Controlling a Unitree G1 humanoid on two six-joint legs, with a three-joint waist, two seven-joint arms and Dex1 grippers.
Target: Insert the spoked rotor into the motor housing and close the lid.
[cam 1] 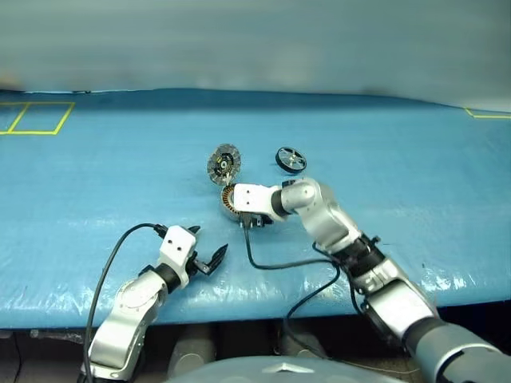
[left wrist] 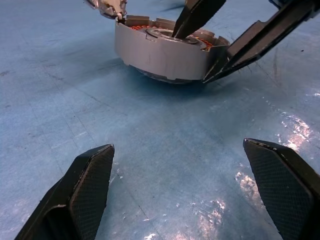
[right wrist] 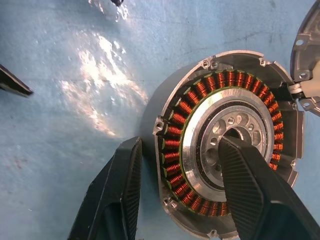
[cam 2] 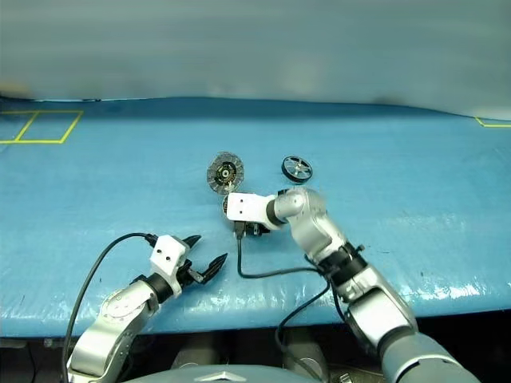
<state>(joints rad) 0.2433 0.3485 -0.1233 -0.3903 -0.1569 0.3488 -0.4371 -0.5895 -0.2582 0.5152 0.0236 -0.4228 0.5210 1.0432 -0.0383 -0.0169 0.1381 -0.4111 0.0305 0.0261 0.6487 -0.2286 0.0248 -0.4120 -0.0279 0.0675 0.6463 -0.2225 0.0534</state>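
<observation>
Where the blue cloth (cam 1: 96,175) covers the table, it runs edge to edge, wrinkled and glossy toward the near edge; yellow tape lines (cam 1: 36,117) mark boxes at the far left corner and another strip sits at the far right corner. No writing, brand or label can be read on any surface or part.

Right arm reaches in from the near right edge toward the middle of the cloth. Right gripper (right wrist: 180,195) is at the motor housing (right wrist: 227,145): one finger (right wrist: 255,190) lies over the silver centre, the other (right wrist: 117,190) stands outside the grey wall, so the jaws straddle the near side of the rim at a middling gap. Firm pinch or mere contact cannot be told.

Left gripper (left wrist: 192,187) hovers over bare cloth near the near edge, left of the housing and apart from it, jaws spread wide, holding nothing. From its wrist view the housing sits ahead with the right arm's black fingers on it.

Housing rests on the cloth about mid-table, copper-orange windings ringing a silver hub with small holes. Lid (cam 1: 224,163) stands tilted up at the housing's far side, joined at the hinge, segmented inner face showing.

Spoked rotor (cam 1: 291,159) lies on the cloth to the right of the lid, toward the far edge, apart from both.
</observation>
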